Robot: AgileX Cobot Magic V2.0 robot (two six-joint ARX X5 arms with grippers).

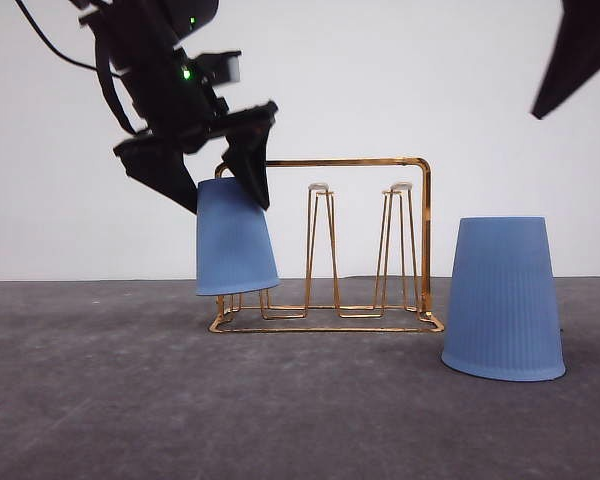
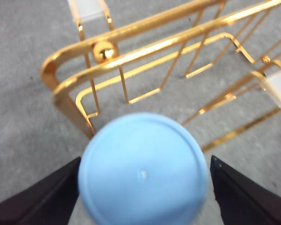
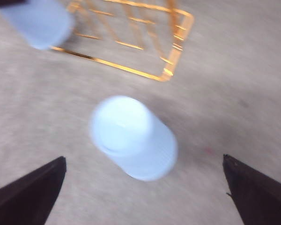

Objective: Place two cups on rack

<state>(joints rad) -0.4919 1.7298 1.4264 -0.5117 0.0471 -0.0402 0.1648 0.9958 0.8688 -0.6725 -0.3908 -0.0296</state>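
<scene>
In the front view the left gripper [image 1: 228,160] came down from the upper left with its two black fingers [image 1: 250,165] set on either side of the closed end of a light blue ribbed cup [image 1: 234,240]. That cup was upside down, mouth downward and slightly tilted, over the left end of the gold wire rack [image 1: 380,162], with its rim just above the rack's base loop. In the left wrist view the cup's round closed end [image 2: 143,171] sat between the two dark fingers [image 2: 42,199], which were spread about as wide as the cup; whether they pressed against it could not be told. Behind it lay the rack's arched frame [image 2: 131,33] and a pale-tipped prong [image 2: 277,86].

The second light blue cup [image 1: 504,298] stood upside down on the grey counter [image 1: 180,400], just right of the rack and apart from it. The right wrist view, blurred, looked down on this cup [image 3: 133,138] with the right gripper [image 3: 143,187] above it, its fingers [image 3: 30,194] spread wide and holding nothing. The rack's corner [image 3: 175,51] and the other cup [image 3: 37,23] lay beyond.
</scene>
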